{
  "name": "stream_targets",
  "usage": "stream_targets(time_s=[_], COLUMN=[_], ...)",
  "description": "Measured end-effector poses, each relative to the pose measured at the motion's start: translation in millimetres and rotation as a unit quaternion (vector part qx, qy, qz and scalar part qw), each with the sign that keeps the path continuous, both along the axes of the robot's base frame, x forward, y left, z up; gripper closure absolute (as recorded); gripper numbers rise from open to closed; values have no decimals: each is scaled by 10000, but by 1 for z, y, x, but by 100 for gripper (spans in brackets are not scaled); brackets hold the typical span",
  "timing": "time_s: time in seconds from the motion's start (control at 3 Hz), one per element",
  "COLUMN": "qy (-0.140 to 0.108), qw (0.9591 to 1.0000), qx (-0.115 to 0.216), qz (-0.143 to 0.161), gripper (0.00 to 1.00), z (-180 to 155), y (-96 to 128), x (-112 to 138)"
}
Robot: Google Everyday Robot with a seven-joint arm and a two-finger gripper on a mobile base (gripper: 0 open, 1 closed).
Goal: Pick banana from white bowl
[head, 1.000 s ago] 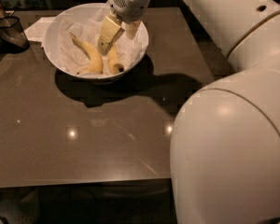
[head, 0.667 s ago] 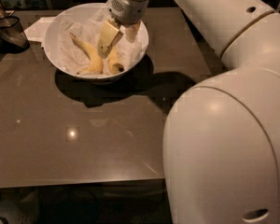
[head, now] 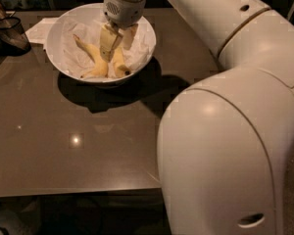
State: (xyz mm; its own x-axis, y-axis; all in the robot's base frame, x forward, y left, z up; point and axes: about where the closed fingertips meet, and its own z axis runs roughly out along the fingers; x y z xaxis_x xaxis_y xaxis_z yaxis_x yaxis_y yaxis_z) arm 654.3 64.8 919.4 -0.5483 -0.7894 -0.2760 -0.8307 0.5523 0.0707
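The white bowl (head: 63,65), lined with crumpled white paper, stands at the back left of the dark table (head: 63,146). Two yellow bananas lie in it: one (head: 91,58) runs diagonally, the other (head: 119,66) lies beside it to the right. My gripper (head: 118,39) reaches down into the bowl from above. It is open, with its fingers on either side of the upper end of the right banana. That end is hidden behind the left finger. I cannot tell if the fingers touch it.
A dark glass vessel (head: 10,33) stands at the far left of the table. A white napkin (head: 39,29) lies to the left of the bowl. My large white arm (head: 225,131) fills the right side of the view. The table's front edge (head: 73,192) is near.
The gripper has sunk slightly lower into the bowl over the bananas. The big arm link has swung a little leftwards. The bananas and bowl have not moved.
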Motion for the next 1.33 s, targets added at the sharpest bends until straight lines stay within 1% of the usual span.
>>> stream_targets(time_s=[0.33,1.33], qy=[9,264], qw=[10000,9996], qx=[-59,-20], qz=[15,-38], gripper=[40,42], z=[-3,-24], y=[4,10], x=[3,16])
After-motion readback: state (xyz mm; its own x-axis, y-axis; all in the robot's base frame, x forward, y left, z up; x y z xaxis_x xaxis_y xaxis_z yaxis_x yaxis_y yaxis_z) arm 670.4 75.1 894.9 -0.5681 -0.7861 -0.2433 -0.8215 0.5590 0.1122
